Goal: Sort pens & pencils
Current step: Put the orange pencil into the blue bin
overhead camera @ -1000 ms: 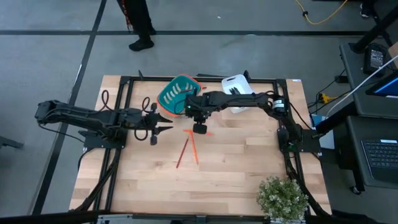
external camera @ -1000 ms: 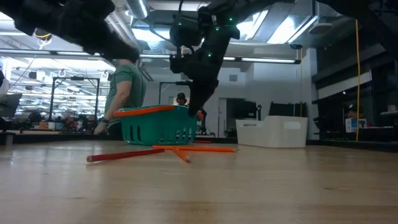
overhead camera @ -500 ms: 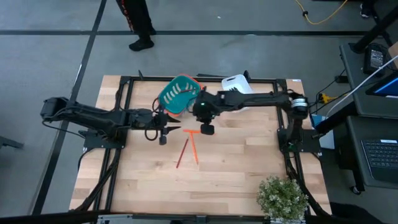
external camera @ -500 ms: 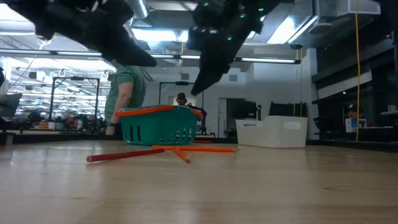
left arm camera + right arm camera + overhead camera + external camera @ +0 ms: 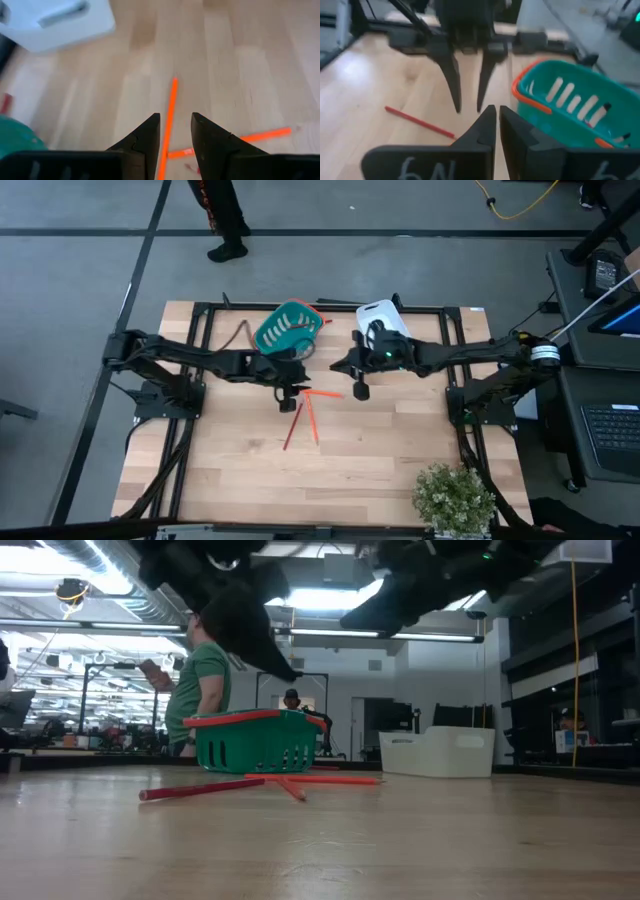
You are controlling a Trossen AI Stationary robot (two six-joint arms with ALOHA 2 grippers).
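Left hand [image 5: 290,402]: I see it hanging over the middle of the desk [image 5: 400,470], centre of the high frame, fingers [image 5: 142,137] spread with a clear gap, pinching nothing; an orange pencil shows through that gap in its own wrist view.
Right hand [image 5: 360,390]: just right of centre in the high frame, above the desk, fingers [image 5: 485,125] pressed nearly together, nothing between them that I can see.
Pencils [image 5: 304,416]: three orange and red-brown sticks lying crossed on the bare wood, just below the two hands in the high frame; in the low view they lie flat in front of the basket.
Basket [image 5: 285,330]: teal with an orange rim, upper centre of the high frame; a few sticks lie inside.
White bin [image 5: 378,315]: to the right of the basket.
Person [image 5: 200,680]: in a green shirt, standing behind the basket in the low view.
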